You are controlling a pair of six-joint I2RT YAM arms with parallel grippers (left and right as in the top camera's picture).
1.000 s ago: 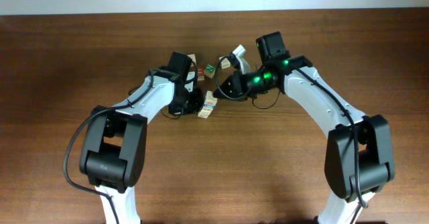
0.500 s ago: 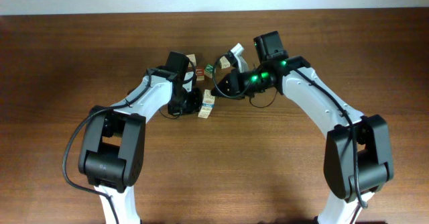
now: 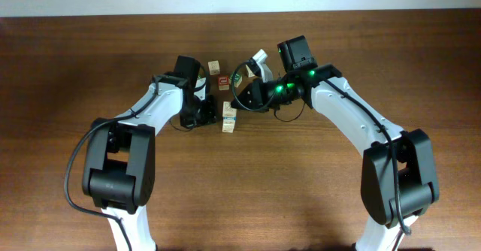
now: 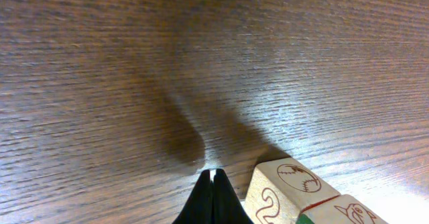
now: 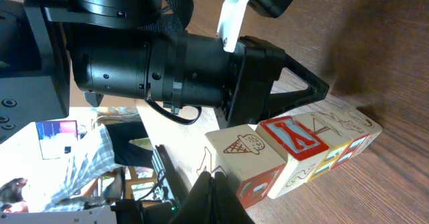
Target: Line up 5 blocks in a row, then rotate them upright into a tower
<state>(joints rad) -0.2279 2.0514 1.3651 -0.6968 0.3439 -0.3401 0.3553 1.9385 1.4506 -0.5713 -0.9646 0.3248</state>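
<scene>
Toward the far middle of the table (image 3: 90,48), slightly left of centre, the tower of blocks (image 3: 229,119) is standing upright, and you are working it from both sides.

- You are holding the left gripper (image 4: 212,178) with its fingers pressed together, pinching nothing. The tip is sitting low over the wood just left of the baseball-print block (image 4: 288,184). There looks to be a small gap, but I cannot tell for sure.
- You are holding the right gripper (image 5: 214,178) pressed together too, and empty. It is hovering at the corner of the cone-print block (image 5: 242,153) at the top of the tower. I cannot tell if it is touching.
- The red-faced cube (image 3: 223,80) is lying apart, farther back, outside the tower.

My read on why: closed fingers make one narrow poker, good for nudging a cube's corner so it turns square on top of the tower without lifting. The left tip beside the tower is probably acting as a stop or a counter-push while the right one is swinging the top block. The risk is that the blocks are touching, so a push on one is likely dragging its neighbours. The exact block count in the tower is not clear from these views.
</scene>
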